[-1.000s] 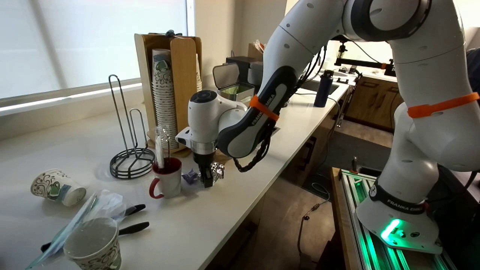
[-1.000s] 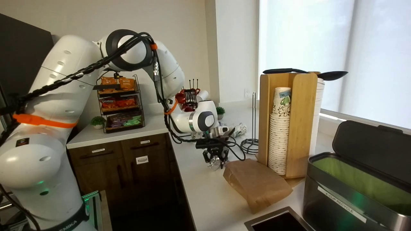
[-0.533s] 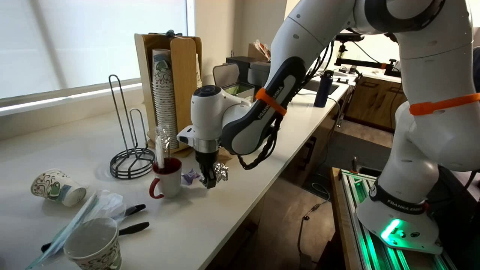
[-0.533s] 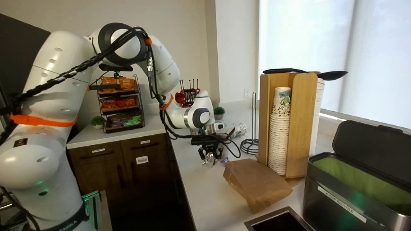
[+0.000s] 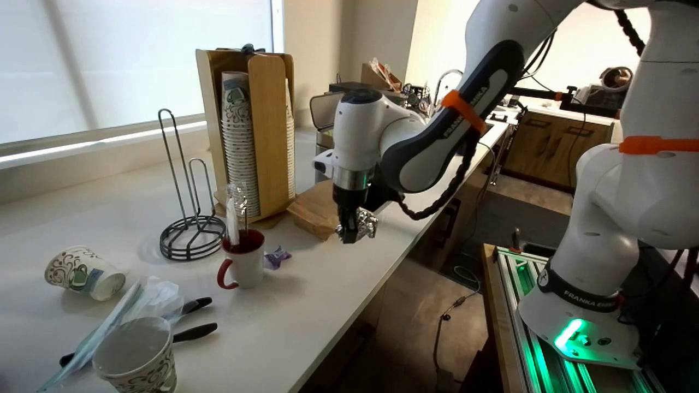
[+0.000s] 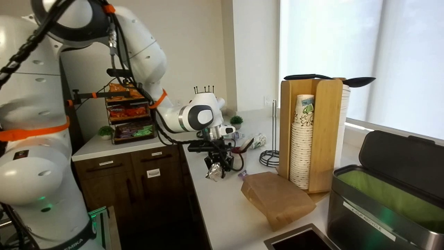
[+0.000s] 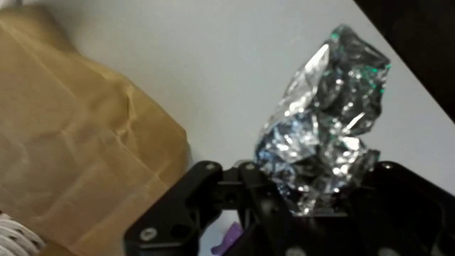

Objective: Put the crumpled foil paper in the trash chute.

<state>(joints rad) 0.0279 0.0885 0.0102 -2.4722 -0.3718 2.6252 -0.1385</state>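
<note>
- The jaws of the gripper (image 7: pixel 316 192) are clamped on the foil (image 7: pixel 323 121); a crumpled silvery lump of it sticks out past their tips;
- the foil hangs over the counter (image 7: pixel 213 71); in the wrist view its far tip shows close to the front edge, with dark space beyond that edge;
- in an exterior view the bag (image 6: pixel 277 198) lies on the window side of the foil, apart from it; a pale strip of counter runs between bag and front edge, giving room to pass;
- the chute (image 6: pixel 289 235), a steel frame round a dark opening, sits well apart from the foil, partly cut off by the picture; the bag's corner is just beside the frame;
- the bin (image 6: pixel 367 208), lid up, stands on the chute's side away from the front edge; the cup box (image 6: pixel 327 139) rises behind the bag;
- in an exterior view the wrapper (image 5: pixel 277 256) lies just beside the mug (image 5: pixel 246 267); both are clear of the gripper.
</note>
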